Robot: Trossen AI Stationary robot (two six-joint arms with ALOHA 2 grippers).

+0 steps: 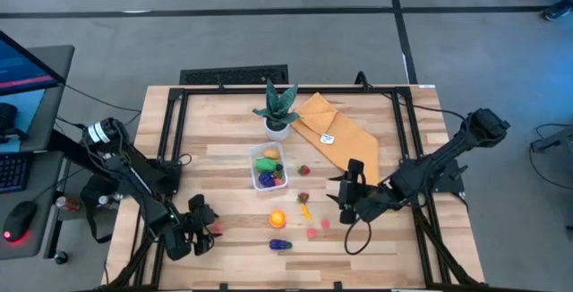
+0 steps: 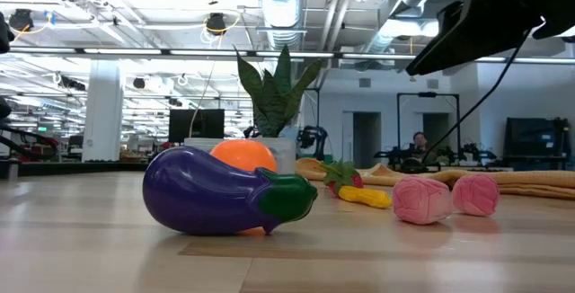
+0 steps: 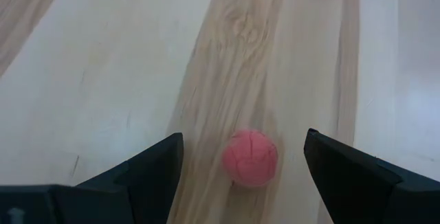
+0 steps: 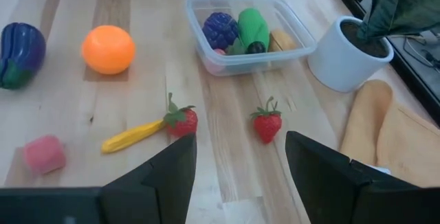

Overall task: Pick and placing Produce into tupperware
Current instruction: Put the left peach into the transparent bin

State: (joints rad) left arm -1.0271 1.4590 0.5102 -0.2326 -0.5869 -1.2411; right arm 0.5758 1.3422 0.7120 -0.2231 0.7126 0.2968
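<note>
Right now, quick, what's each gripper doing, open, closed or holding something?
Left gripper: open, empty, fingers either side of a pink ball.
Right gripper: open, empty, above the table.

The table (image 1: pixel 224 158) was pale, matt wood with visible grain. The eggplant (image 2: pixel 225 192) looked glossy, smooth plastic. The tupperware (image 4: pixel 206 14) was clear plastic, the mustard cloth (image 1: pixel 336 131) soft and matt, the pot (image 4: pixel 340 62) smooth white.

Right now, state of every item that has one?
tupperware: lidless, partly filled
left gripper: jaws open around pink ball, not touching
right gripper: jaws open, empty
eggplant: loose on table, on its side
orange: loose on table
two strawberries: loose on table
plant: upright in pot
</note>
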